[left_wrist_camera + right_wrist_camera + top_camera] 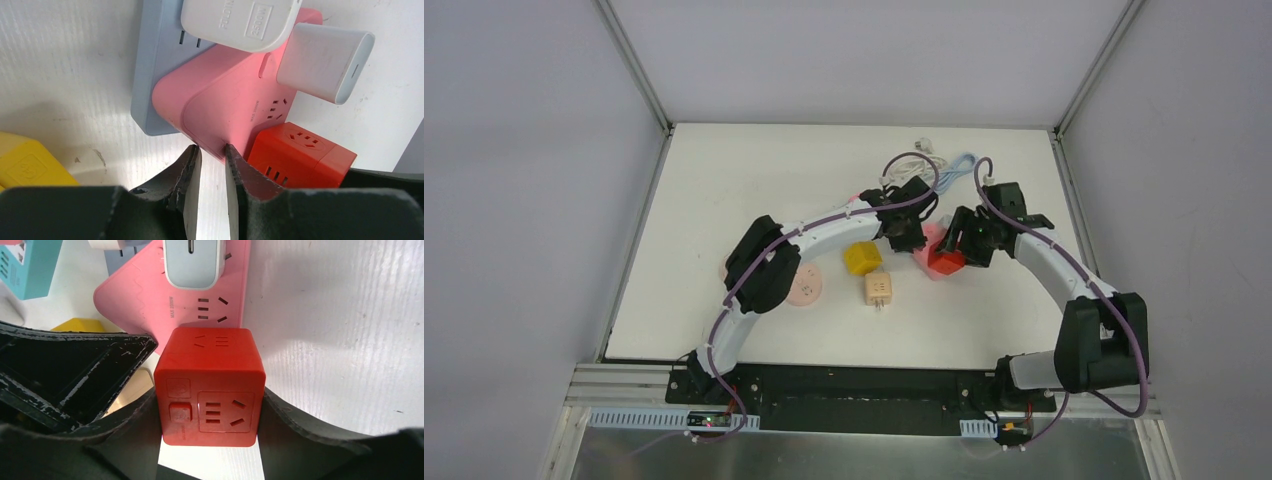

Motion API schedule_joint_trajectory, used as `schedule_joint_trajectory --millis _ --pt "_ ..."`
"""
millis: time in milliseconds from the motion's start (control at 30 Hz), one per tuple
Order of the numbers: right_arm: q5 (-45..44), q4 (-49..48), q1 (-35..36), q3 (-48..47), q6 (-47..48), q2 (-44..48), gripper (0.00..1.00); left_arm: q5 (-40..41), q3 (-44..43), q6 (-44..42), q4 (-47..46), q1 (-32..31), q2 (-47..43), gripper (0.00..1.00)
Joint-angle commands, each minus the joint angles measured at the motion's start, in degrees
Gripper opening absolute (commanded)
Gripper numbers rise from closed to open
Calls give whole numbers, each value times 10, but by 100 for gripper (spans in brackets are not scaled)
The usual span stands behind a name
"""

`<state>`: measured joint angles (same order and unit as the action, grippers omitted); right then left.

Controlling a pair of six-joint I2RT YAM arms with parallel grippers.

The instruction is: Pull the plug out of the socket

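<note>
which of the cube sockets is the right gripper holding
The red cube socket, clamped in the right gripper; the yellow cube and beige cube lie loose nearby.

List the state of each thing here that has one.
left claw, open a slit, empty, at pink strip edge.
right claw, shut on red cube.
red cube, gripped, against pink strip; pins hidden.
white charger, plugged into pink strip.
beige adapter, unplugged, loose on table.
</note>
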<state>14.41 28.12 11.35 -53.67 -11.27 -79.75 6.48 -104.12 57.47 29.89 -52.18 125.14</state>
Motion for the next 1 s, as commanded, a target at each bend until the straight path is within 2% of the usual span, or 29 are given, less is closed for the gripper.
schedule_joint_trajectory --millis 0,67,300,467,567,867,967 --pt "219 -133 -13 24 -20 73 0 22 5 -4 31 -1 33 21" --pt "210 -130 -12 21 -25 60 0 22 6 -4 32 -1 32 21" --pt "4 19 12 -80 -45 -20 0 24 6 -4 36 -1 33 20" --pt "-74 87 31 -122 -50 -56 0 32 3 -3 42 -4 34 21" --pt "-52 72 31 -114 -33 -38 0 31 1 -1 44 -4 37 21" --pt "180 -115 -45 12 -20 89 0 32 -1 -2 43 -5 37 20" --pt "186 -135 -49 28 -36 86 0 30 -1 -4 42 -3 36 19"
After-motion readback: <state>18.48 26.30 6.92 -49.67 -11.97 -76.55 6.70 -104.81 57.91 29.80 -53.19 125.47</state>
